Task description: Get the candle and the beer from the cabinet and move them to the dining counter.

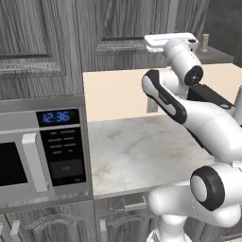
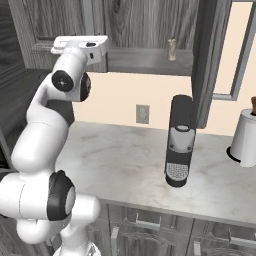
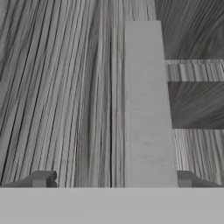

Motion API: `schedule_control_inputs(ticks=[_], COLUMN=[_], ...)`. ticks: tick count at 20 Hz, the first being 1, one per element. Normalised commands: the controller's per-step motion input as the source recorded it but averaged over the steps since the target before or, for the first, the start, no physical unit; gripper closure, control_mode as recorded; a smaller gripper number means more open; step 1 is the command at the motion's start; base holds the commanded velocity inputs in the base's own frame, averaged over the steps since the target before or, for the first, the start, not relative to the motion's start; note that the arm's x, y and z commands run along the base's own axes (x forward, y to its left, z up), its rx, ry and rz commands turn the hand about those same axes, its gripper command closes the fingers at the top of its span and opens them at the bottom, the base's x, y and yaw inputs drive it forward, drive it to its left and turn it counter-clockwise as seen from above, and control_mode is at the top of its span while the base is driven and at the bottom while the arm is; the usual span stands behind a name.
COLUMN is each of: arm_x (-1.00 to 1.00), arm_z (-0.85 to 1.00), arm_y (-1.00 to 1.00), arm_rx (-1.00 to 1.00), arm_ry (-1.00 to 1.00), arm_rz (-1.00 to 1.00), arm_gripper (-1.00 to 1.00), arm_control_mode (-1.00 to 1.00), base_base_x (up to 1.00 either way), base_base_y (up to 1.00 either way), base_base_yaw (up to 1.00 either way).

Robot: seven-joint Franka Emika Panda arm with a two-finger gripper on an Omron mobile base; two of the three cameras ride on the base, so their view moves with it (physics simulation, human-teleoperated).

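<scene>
candle (image 2: 172, 50) stands on the cabinet (image 2: 150, 61) shelf, well right of the gripper (image 3: 112, 179) — jaws wide, empty, straddling the silver bar handle (image 3: 148, 109). risk: closing off-centre slips the handle, or the swinging door clips the arm.

The tool (image 3: 111, 179) faces a cabinet door (image 3: 65, 87), its handle (image 3: 148, 109) between the wide-apart fingertips. On the open shelf (image 2: 150, 61) stands a candle (image 2: 172, 49) with free room around it. The table (image 2: 120, 155) carries a coffee machine (image 2: 180, 142) and a paper-towel roll (image 2: 246, 137); the left stretch lies bare.
</scene>
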Motion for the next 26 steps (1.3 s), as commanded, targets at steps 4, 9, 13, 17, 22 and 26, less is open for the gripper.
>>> schedule_control_inputs(ticks=[4, 9, 13, 17, 22, 26], arm_x=[0.0, 0.0, 0.01, 0.25, 0.37, 0.03], arm_z=[0.02, 0.03, 0.0, -0.06, -0.07, -0.01], arm_y=[-0.14, -0.3, -0.18, 0.07, 0.16, 0.09], arm_rx=[0.0, 0.0, 0.0, 0.0, 0.0, 0.0], arm_ry=[0.0, 0.0, 0.0, 0.06, 0.08, 0.02], arm_rz=[0.01, 0.01, 0.02, 0.0, 0.0, 0.0], arm_gripper=[-1.0, -1.0, -1.0, 1.0, 1.0, 1.0], arm_control_mode=[-1.0, -1.0, -1.0, -1.0, -1.0, -1.0], base_base_x=[0.0, 0.0, 0.0, 0.0, 0.0, 0.0], base_base_y=[0.0, 0.0, 0.0, 0.0, 0.0, 0.0], base_base_yaw=[0.0, 0.0, 0.0, 0.0, 0.0, 0.0])
